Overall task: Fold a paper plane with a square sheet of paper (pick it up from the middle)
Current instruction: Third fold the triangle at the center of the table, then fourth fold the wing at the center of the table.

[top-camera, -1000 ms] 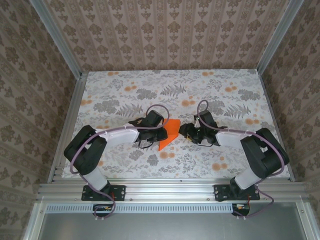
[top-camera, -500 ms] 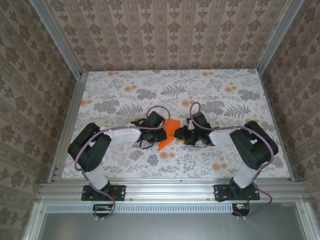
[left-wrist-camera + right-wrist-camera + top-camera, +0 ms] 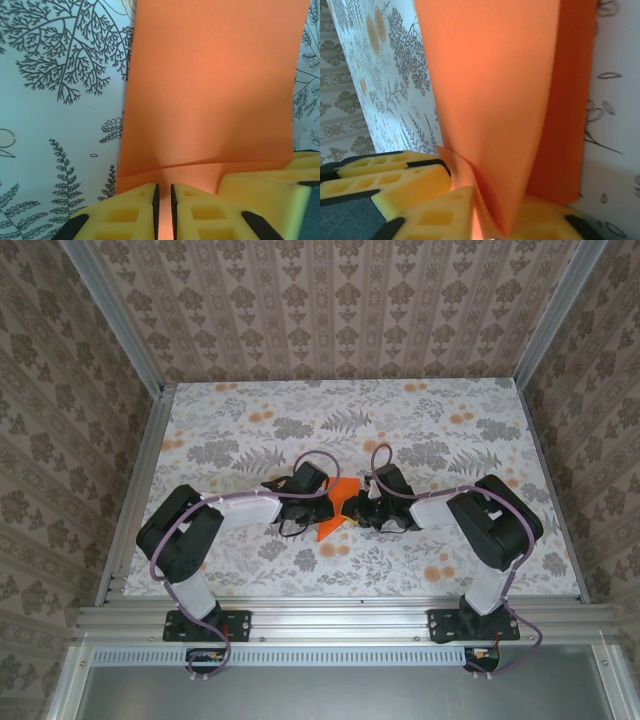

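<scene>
Thin bright orange paper sheet (image 3: 330, 525), partly folded: yellow-fingered left gripper (image 3: 163, 200) presses on its left side, yellow-fingered right gripper (image 3: 487, 220) closes on its right. Level, even pressure should crease it straight.

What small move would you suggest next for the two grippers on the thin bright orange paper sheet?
Probably keep the left still and close the right: left gripper presses on the thin bright orange paper sheet and right gripper is closing on a fold of it, low over the floral-print table.

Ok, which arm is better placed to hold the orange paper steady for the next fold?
Probably left: the left end effector presses down on the flat orange paper, while the right end effector grips a buckled part.
</scene>
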